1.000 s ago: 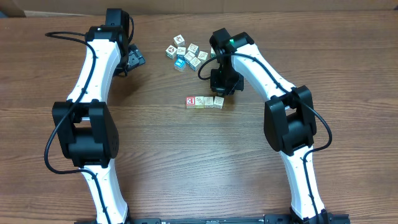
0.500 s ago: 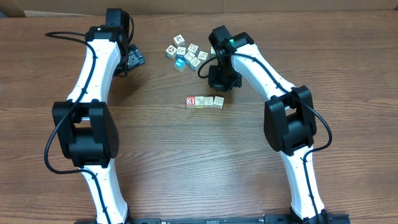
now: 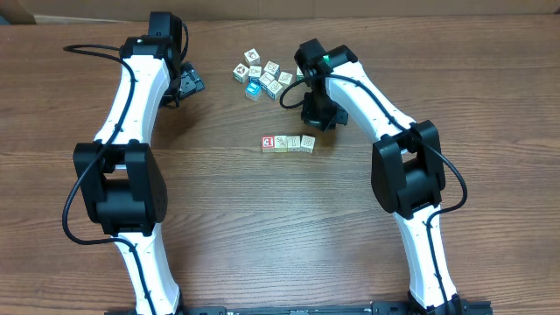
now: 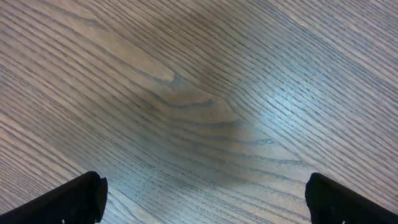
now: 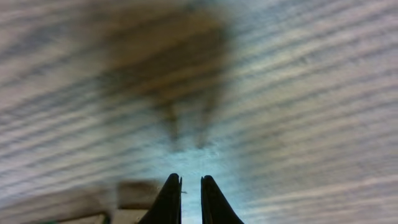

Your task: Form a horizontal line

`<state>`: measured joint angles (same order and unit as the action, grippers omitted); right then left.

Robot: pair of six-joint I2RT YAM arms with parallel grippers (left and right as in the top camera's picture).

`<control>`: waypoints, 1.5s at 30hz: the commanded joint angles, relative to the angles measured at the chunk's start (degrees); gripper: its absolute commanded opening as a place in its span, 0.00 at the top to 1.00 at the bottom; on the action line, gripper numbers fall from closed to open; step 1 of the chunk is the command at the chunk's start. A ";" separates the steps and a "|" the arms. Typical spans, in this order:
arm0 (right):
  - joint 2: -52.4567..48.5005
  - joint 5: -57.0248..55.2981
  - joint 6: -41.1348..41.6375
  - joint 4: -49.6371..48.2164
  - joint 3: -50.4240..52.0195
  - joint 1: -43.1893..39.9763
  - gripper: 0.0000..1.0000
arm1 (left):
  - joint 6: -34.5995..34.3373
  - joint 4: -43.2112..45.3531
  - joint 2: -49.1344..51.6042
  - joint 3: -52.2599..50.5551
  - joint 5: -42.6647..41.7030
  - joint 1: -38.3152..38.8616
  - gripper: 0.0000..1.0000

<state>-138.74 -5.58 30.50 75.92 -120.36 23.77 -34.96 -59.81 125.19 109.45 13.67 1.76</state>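
The horizontal line [image 3: 288, 143] is a straight row of small cubes at the table's middle, with a red-and-white cube [image 3: 269, 143] at its left end and pale cream ones to the right. My right gripper [image 3: 319, 116] hovers just behind the row's right end, apart from it. Seen from the right wrist, that gripper [image 5: 191, 180] is shut with nothing between its dark fingers [image 5: 169, 199], and blurred pale shapes [image 5: 134, 194] lie at the lower left. My left gripper [image 3: 190, 84] is far back left; in the left wrist view it [image 4: 205, 190] stands wide open over bare wood.
An irregular bunch of white, yellow and blue-edged cubes [image 3: 264, 77] lies at the back, between the two grippers. Both white arms reach in from the front edge, left [image 3: 131, 105] and right [image 3: 376, 105]. A pale strip [image 3: 394, 7] runs along the table's far edge.
My right gripper has drifted a little back and to the right, away from the row. The cubes and the left arm have not moved.
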 commanded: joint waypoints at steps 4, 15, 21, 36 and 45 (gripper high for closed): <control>0.83 -1.38 1.05 2.47 0.42 0.11 0.92 | 0.26 0.11 1.03 1.29 -0.22 0.17 0.00; 0.83 4.11 0.96 5.77 0.42 0.17 0.92 | 0.26 0.09 1.03 1.29 -0.22 0.17 0.00; 0.83 4.50 -0.15 5.60 0.42 0.26 0.93 | 0.26 0.11 1.03 1.29 -0.22 0.20 0.00; 0.83 6.38 -3.96 3.28 0.39 0.28 0.93 | 0.26 0.11 1.03 1.29 -0.22 0.17 0.00; 0.83 7.48 -3.98 2.62 0.39 0.28 0.93 | 0.26 0.11 1.03 1.29 -0.22 0.22 0.00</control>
<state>-138.74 1.32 26.89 78.67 -120.36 23.77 -34.96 -59.79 125.19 109.45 13.67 1.78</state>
